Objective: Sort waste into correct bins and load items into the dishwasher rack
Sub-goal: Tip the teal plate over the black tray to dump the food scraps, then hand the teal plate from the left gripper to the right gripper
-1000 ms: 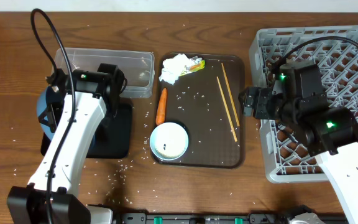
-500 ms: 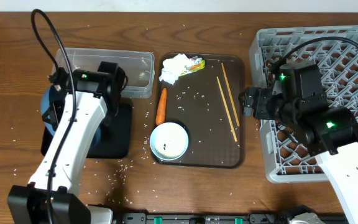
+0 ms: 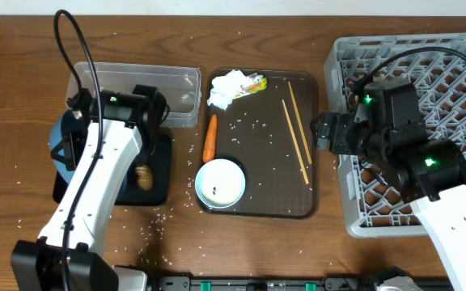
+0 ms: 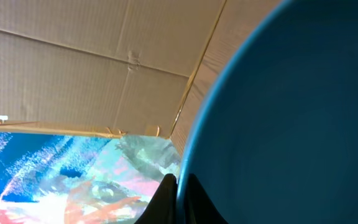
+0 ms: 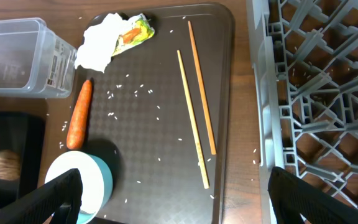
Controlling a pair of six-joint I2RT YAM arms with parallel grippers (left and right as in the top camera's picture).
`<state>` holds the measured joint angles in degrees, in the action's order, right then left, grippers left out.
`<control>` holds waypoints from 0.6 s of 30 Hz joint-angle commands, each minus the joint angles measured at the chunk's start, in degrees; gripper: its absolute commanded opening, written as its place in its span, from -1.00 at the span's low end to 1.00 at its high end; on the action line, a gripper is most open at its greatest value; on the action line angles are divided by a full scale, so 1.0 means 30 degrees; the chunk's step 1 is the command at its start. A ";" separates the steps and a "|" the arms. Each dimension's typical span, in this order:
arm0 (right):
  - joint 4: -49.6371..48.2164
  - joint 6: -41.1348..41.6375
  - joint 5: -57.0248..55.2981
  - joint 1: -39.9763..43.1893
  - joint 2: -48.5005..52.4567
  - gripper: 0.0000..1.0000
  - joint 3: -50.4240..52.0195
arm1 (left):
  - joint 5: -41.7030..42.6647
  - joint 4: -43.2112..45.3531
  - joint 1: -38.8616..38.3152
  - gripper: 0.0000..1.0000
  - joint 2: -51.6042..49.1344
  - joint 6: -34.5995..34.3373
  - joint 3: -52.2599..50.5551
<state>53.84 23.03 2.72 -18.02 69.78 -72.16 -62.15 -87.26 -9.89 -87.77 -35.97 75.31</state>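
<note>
My left gripper (image 3: 74, 123) is shut on the rim of the large dark-blue bowl (image 3: 56, 148), held tilted over the left end of the black tray (image 3: 158, 166). In the left wrist view the fingers (image 4: 178, 198) pinch the bowl's rim (image 4: 278, 124). A brownish food scrap (image 3: 143, 175) lies in the black tray. My right gripper (image 3: 323, 132) is open and empty (image 5: 179, 208) between the brown serving tray (image 3: 261, 206) and the dishwasher rack (image 3: 427, 97). On the serving tray lie the napkin (image 5: 101, 43) with its wrapper (image 5: 135, 30), the carrot (image 5: 79, 114), a light-blue cup (image 5: 79, 186) and the chopsticks (image 5: 194, 106).
The clear tub (image 3: 136, 90) stands behind the black tray. Rice grains are scattered over the serving tray and the wooden table (image 3: 23, 194). The rack fills the right side.
A brownish food scrap now lies in the black tray where none showed before. The left arm shifted slightly with the bowl. The right arm has not moved.
</note>
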 commanded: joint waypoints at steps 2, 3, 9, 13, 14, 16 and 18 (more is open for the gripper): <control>0.0226 0.0160 0.0029 0.0095 -0.0153 0.77 -0.0058 | -0.0568 0.0211 -0.0022 -0.87 -0.0051 -0.0095 0.0459; 0.0240 0.0160 0.0036 0.0095 -0.0153 0.77 -0.0058 | -0.0437 0.0262 -0.0015 -0.88 -0.0051 -0.0095 0.0459; 0.0240 0.0160 0.0036 0.0087 -0.0153 0.77 -0.0058 | 0.2732 0.0670 -0.0342 -0.88 0.0168 -0.0080 0.0860; 0.0095 0.0138 0.0335 0.0087 -0.0153 0.75 -0.0058 | 0.7599 0.1253 -0.1013 -0.88 0.0976 0.0168 0.2317; -0.0044 -0.0051 0.0605 0.0087 -0.0153 0.75 -0.0058 | 0.9231 0.1690 -0.1180 -0.88 0.1282 0.0823 0.2710; -0.0488 -0.0568 0.1508 0.0087 -0.0153 0.73 -0.0058 | 1.3063 0.3213 -0.1581 -0.88 0.2076 0.3264 0.3228; -0.1035 -0.1122 0.2783 0.0087 -0.0153 0.71 -0.0058 | 1.7347 0.5056 -0.2011 -0.88 0.3053 0.5523 0.3351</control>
<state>51.86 22.17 5.80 -18.02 69.78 -72.16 -32.42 -75.29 -14.26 -83.29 -29.56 82.70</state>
